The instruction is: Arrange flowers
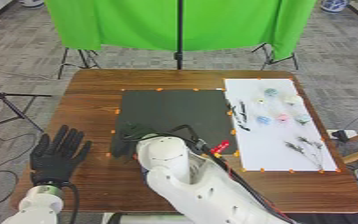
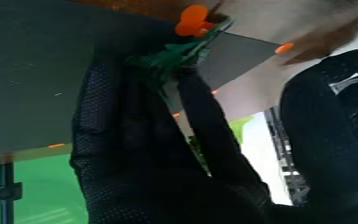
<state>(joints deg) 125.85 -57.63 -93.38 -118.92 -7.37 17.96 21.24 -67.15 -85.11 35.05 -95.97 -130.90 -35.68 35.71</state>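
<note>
With a green leafy sprig (image 2: 167, 59) near their tips, the fingers of the right hand (image 1: 123, 144) are not yet closed on it, over the near-left part of the black mat (image 1: 171, 111). Orange pieces (image 2: 192, 21) show just beside the leaves; whether they belong to the sprig cannot be told. A red object (image 1: 220, 146) is at the near-right edge of the mat. Dark leafy stems (image 1: 238, 116) lie just right of the mat, along the left side of the white sheet (image 1: 246, 155). Farther right of the mat, the small flowers, including a pink flower (image 1: 283, 118) and a blue flower (image 1: 263, 120), are on the sheet, with dry sprigs (image 1: 306, 149) nearer the robot. Left of the mat, the left hand (image 1: 55, 161) is over the table (image 1: 91, 107), its fingers straight and spread. Beyond the mat hangs a green cloth (image 1: 122, 25).
</note>
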